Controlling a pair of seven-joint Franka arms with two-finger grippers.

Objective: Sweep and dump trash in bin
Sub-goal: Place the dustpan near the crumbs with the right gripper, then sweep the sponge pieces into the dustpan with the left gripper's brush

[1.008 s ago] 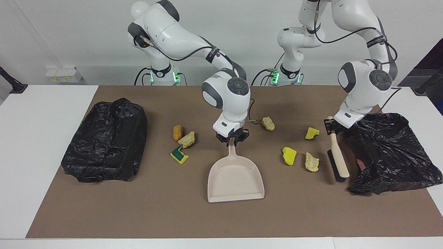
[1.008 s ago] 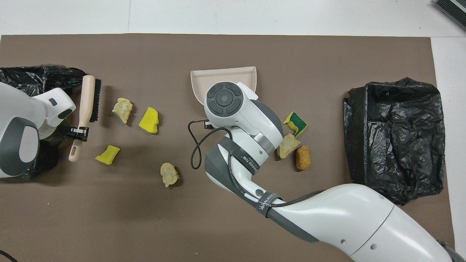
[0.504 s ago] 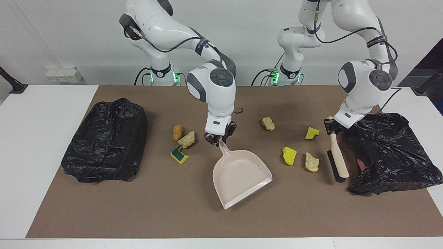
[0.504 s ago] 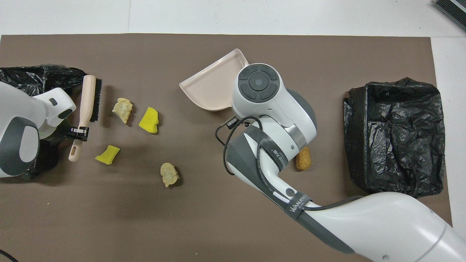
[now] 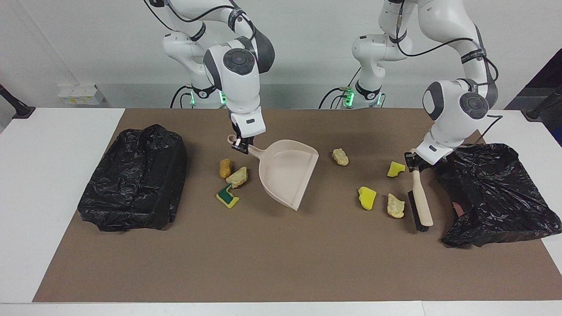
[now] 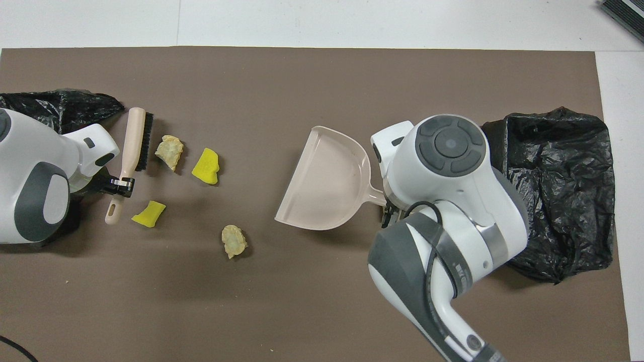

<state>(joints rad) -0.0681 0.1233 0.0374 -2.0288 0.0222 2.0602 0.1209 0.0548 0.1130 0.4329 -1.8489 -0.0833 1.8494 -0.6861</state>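
Note:
My right gripper [image 5: 240,145] is shut on the handle of the beige dustpan [image 5: 287,173], held well above the mat with its mouth toward the left arm's end. Beside the handle lie three bits of trash: an orange chunk [image 5: 225,167], a tan chunk [image 5: 237,176] and a green-and-yellow sponge [image 5: 227,196]. My left gripper [image 5: 412,160] is shut on the handle of the brush [image 5: 419,199], whose bristles rest on the mat. Near the brush lie two yellow sponge bits [image 5: 396,169] [image 5: 366,197] and a tan lump [image 5: 395,205]. Another tan lump [image 5: 340,156] lies nearer the robots.
A bin lined with a black bag [image 6: 548,191] stands at the right arm's end of the brown mat [image 5: 263,263]. A crumpled black bag [image 5: 496,193] lies at the left arm's end, right beside the brush. White table borders the mat.
The right arm swung the dustpan round, from mouth pointing away from the robots to mouth facing the left arm's end, and drew it closer to the robots. The brush shifted slightly toward the trash.

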